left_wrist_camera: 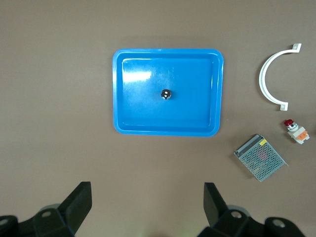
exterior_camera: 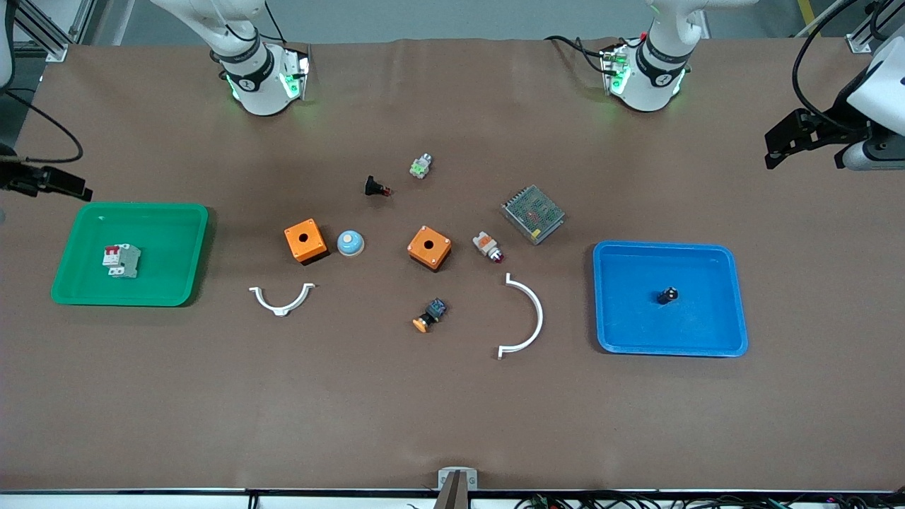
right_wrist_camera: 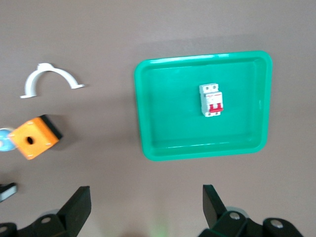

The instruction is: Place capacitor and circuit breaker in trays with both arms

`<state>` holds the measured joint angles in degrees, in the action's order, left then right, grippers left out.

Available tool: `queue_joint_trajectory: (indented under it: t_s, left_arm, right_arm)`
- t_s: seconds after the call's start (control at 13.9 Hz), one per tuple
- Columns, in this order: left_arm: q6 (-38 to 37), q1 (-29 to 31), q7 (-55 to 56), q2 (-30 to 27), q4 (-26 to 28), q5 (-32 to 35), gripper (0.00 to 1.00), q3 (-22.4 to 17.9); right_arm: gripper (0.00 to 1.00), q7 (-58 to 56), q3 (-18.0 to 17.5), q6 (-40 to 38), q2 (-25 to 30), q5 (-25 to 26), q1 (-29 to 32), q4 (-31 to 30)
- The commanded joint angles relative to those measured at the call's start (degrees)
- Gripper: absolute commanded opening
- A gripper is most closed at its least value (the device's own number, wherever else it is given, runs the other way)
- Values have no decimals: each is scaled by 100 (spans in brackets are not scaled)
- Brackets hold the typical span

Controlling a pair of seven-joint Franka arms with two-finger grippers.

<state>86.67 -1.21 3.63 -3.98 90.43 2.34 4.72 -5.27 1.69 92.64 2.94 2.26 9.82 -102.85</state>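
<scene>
While both my arms hang raised at the worktop's point(exterior_camera: 452, 410) ends, my left gripper point(left_wrist_camera: 148, 210) is over bare surface beside the blue tray point(exterior_camera: 728, 297), fingers spread apart and empty. My right gripper point(right_wrist_camera: 146, 210) is over the surface beside the green tray point(exterior_camera: 177, 240), likewise spread and empty. The capacitor point(exterior_camera: 667, 295) lies in the blue tray near its middle. The circuit breaker point(exterior_camera: 121, 260) lies in the green tray.

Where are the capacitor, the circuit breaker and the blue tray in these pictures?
capacitor point(left_wrist_camera: 167, 94), left wrist view, on its pale-spotted end.
circuit breaker point(right_wrist_camera: 212, 100), right wrist view, middle of its white body.
blue tray point(exterior_camera: 735, 297), front view, on its rim.
</scene>
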Motion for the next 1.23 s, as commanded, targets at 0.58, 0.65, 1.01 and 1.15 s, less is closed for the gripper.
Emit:
queue_joint_trajectory:
  t_s: [0.58, 0.65, 1.01, 1.15]
  left_arm:
    - [-10, -2, 50, 20, 10, -164, 100, 100]
    - [-19, -2, 50, 20, -25, -138, 100, 100]
    - [-10, 7, 50, 91, -51, -111, 100, 100]
    - [-19, -10, 32, 91, -51, -155, 100, 100]
  right_arm:
    - [100, 764, -11, -361, -65, -507, -647, 793]
    - [100, 877, -11, -369, -65, -507, -709, 819]
    - [100, 1203, -2, -404, -91, -464, -868, 1082]
    - [100, 1177, -2, -378, -153, -184, -876, 1284]
